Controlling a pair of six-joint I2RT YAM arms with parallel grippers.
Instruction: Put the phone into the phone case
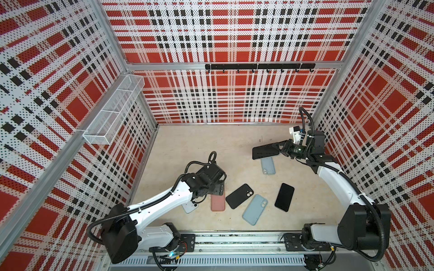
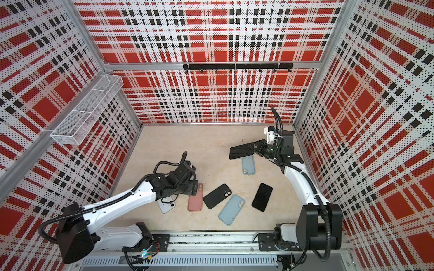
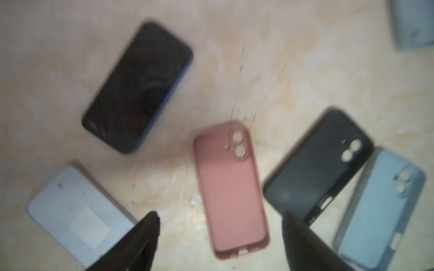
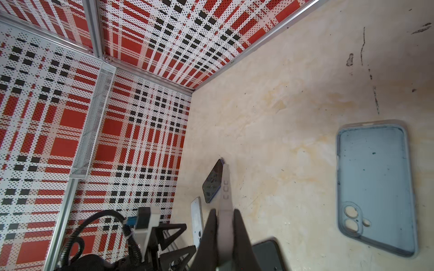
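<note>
1. Two arms reach over the beige worktop (image 1: 211, 140); the right jaws, at upper right of it in both top views, are clenched on one end of a phone (image 1: 266, 151), held above the surface, dark screen up.
2. Just under that phone lies a pale blue case (image 4: 373, 187), hollow side up, its inner floor showing; the phone is not in it.
3. The left jaws stand spread, gripping nothing, over a pink case (image 3: 230, 187) at lower centre, likewise hollow side up.
4. Near it lie a black case (image 1: 239, 196), a second blue case (image 1: 254, 208), a black phone (image 1: 284, 197), a blue-edged phone (image 3: 136, 89) and a white slab (image 1: 189, 207), phone or case unclear.
5. A wire basket (image 1: 112, 110) hangs on the left wall.
</note>
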